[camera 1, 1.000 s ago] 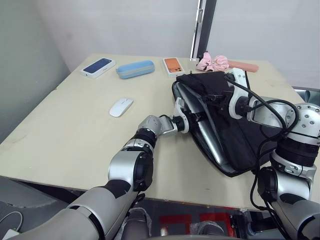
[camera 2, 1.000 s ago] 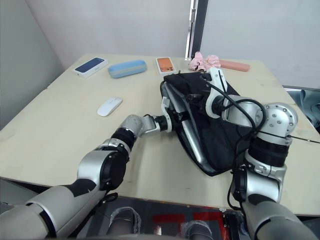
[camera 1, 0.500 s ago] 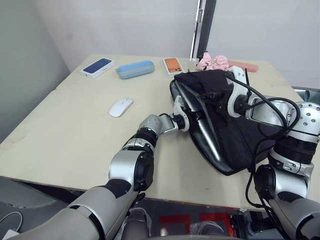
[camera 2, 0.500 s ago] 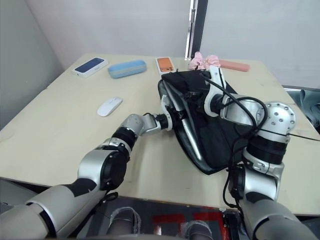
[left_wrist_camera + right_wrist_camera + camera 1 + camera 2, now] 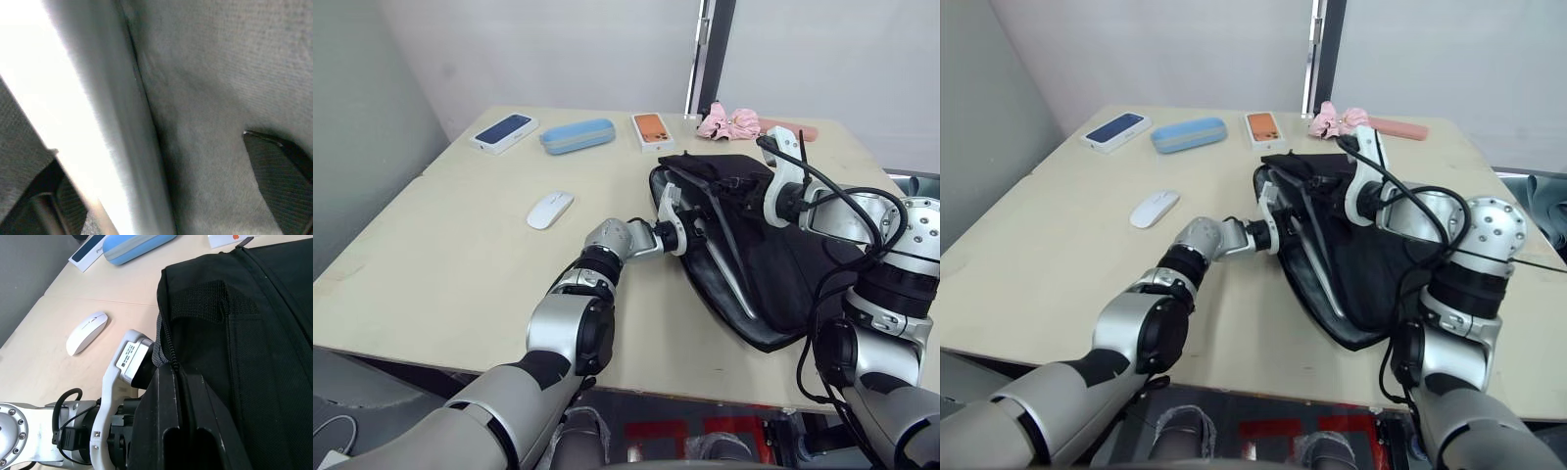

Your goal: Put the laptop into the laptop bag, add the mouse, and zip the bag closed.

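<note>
The black laptop bag point(image 5: 793, 284) lies open-mouthed on the right half of the table. The silver laptop point(image 5: 724, 274) sits inside it, with only a thin edge showing. My left gripper point(image 5: 680, 230) is at the bag's mouth. In the left wrist view its fingers point(image 5: 281, 186) stand wide apart, with the laptop's bright edge point(image 5: 73, 122) and the grey lining point(image 5: 220, 73) between them. My right gripper point(image 5: 178, 377) is shut on the rim of the bag's upper flap and holds it up. The white mouse point(image 5: 550, 209) lies on the table to the left of the bag, apart from both grippers.
Along the table's far edge lie a phone box with a blue face point(image 5: 505, 131), a light-blue case point(image 5: 578, 134), an orange phone box point(image 5: 652, 129), a pink cloth bundle point(image 5: 729, 121) and a salmon flat case point(image 5: 793, 128). The bag's near corner reaches close to the table's front edge point(image 5: 705, 392).
My left gripper's fingers have spread apart. The laptop lies lower and deeper in the bag, and the bag's raised flap is still held up by my right gripper.
</note>
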`<state>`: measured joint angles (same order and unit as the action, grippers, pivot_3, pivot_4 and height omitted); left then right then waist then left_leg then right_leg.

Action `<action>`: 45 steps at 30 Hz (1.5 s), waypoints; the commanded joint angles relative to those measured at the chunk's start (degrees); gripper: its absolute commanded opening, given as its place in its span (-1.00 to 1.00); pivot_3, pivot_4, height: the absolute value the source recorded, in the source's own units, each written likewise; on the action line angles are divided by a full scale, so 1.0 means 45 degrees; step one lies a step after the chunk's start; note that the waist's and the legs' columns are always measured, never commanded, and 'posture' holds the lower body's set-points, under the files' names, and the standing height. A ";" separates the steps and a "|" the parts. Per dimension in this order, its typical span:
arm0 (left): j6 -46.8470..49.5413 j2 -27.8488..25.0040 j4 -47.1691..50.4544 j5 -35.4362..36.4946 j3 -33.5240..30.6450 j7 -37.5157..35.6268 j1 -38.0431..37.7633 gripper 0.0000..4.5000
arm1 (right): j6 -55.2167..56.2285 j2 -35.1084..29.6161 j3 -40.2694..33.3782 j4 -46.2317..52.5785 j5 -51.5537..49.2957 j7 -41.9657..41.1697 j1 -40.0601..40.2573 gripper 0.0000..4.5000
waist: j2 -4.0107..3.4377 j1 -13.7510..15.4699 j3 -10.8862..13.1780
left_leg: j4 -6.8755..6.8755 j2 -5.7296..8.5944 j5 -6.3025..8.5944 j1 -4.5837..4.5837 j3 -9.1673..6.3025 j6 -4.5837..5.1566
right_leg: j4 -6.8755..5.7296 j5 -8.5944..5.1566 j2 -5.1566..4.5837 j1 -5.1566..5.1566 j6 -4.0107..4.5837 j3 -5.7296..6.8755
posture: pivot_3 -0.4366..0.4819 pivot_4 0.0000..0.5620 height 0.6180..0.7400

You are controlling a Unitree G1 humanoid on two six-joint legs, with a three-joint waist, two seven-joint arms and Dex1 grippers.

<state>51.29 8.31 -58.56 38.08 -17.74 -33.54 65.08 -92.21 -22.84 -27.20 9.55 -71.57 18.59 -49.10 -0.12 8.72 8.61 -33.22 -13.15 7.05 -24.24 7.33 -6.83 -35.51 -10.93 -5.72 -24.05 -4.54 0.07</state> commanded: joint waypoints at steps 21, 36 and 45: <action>0.5145 -0.6699 1.1239 0.1751 0.2235 -0.3755 -0.3104 0.99 | 0.0074 -0.0612 0.0146 -0.0261 0.0387 -0.0789 -0.0519 -1.00 | -0.0011 -0.0086 -0.0006 | -0.0008 -0.0005 -0.0011 0.0015 -0.0001 -0.0022 | -0.0028 -0.0001 0.0004 0.0000 -0.0001 -0.0003 | -0.05 -0.47 1.00; 0.0582 -1.4301 1.4370 0.1782 0.0682 -0.9487 -0.7886 1.00 | 0.3379 -0.1848 0.3825 0.0065 0.3855 -0.5453 0.1692 -0.73 | -0.0030 -0.0043 -0.0019 | 0.0019 -0.0014 -0.0024 0.0025 -0.0010 -0.0060 | -0.0035 -0.0085 0.0010 -0.0006 0.0105 0.0010 | -0.05 -0.47 1.00; -0.1761 -1.4515 1.3996 0.0900 -0.0888 -0.8442 -0.9312 1.00 | 0.3805 -0.2208 0.4372 -0.1148 0.4678 -0.7962 0.1798 0.59 | -0.0029 -0.0278 -0.0028 | 0.0008 -0.0023 -0.0034 0.0037 -0.0010 -0.0062 | -0.0076 -0.0090 0.0016 -0.0009 0.0121 0.0003 | -0.05 -0.47 1.00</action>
<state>44.83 -56.78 4.55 41.68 -18.26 -72.76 22.84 -76.53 -31.55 -7.43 4.56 -51.54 -15.36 -40.76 -0.25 7.47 8.48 -33.20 -13.25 6.90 -24.08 7.29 -7.11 -35.86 -11.33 -5.64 -24.09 -3.99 0.08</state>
